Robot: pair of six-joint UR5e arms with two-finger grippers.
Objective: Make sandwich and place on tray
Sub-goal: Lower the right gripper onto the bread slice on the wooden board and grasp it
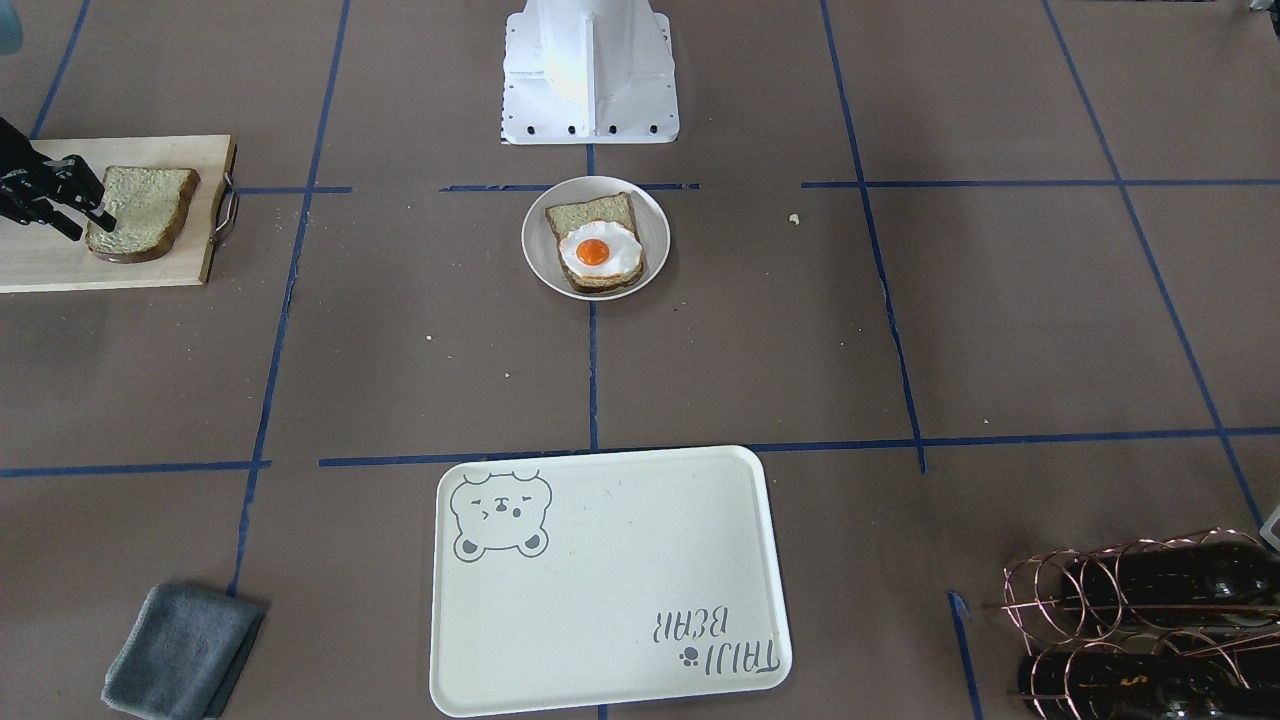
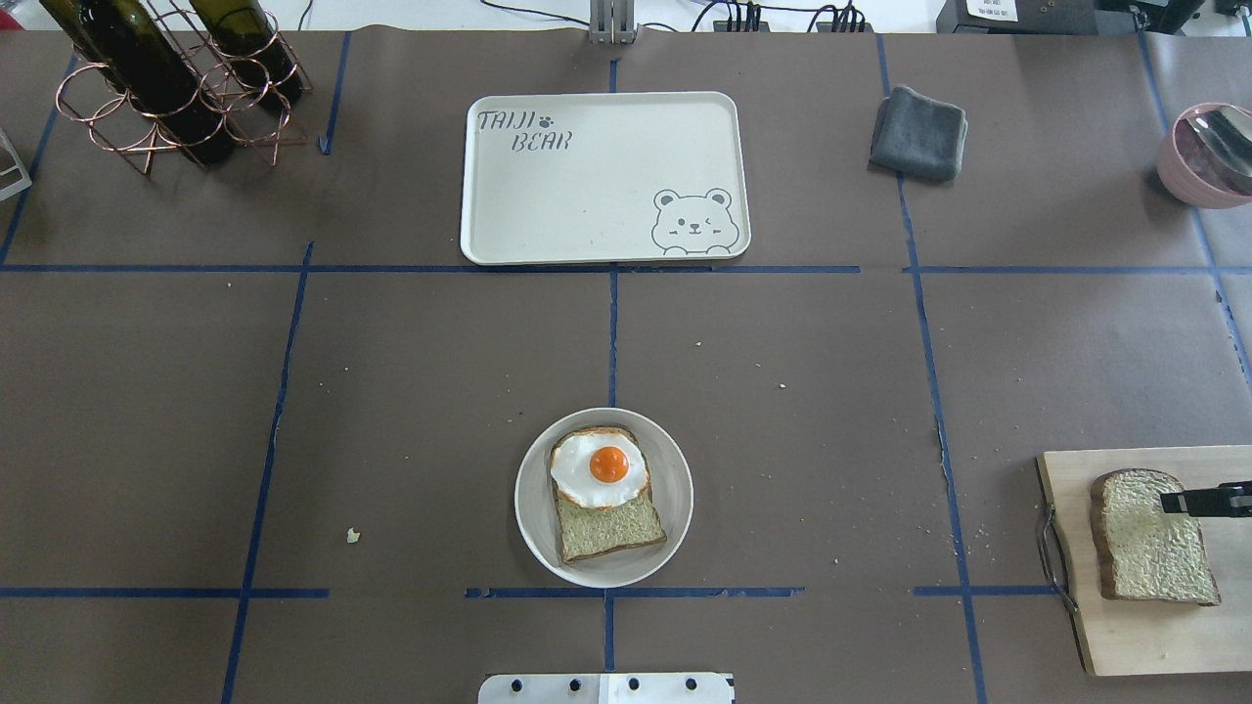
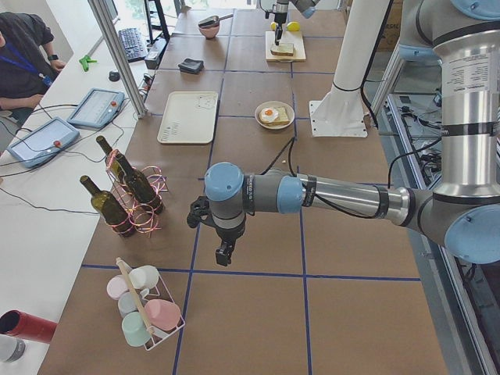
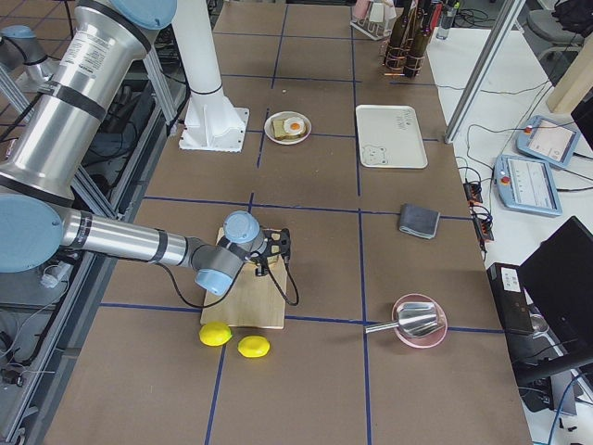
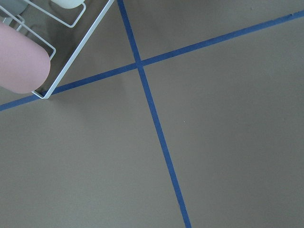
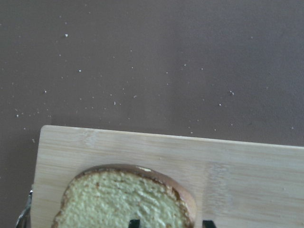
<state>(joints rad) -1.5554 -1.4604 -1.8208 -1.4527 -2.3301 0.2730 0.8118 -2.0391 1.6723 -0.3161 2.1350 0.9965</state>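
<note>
At the centre of the front-facing view, a round white dish (image 1: 655, 235), smooth and shallow. In it, a square tan bread slice (image 1: 595, 212) with spongy crumb and a dark brown crust. On the lower half of that slice, a glossy white fried egg (image 1: 598, 255) with a wavy edge and a domed orange yolk. No top on it yet: the second bread slice (image 1: 140, 212), with the same porous tan face and dark crust, lies flat on the pale wooden cutting board (image 1: 40, 265) at the left edge, well apart from the dish. At lower centre, the tray (image 1: 600, 600): cream-white, matte, rectangular with rounded corners, grey bear face and "TAIJI BEAR" lettering, well apart from both slices.

Black right gripper (image 1: 88, 225) entering from the left edge, tilted down toward the second slice. Fingers spread, one tip over the slice's top face near its edge, the other over the wood beside it, both just visible at the bottom of the right wrist view. Closing, nothing clamped; contact with the crumb unclear. In the right side view, near arm stretched low and almost level from the left edge to the board.

In the left side view, near arm extended level from the right edge to mid-frame. Wrist turned down, left gripper (image 3: 225, 256) pointing at the brown paper table (image 3: 258, 305), near a blue tape line (image 3: 258, 272). Spread or clenched: cannot tell.
</note>
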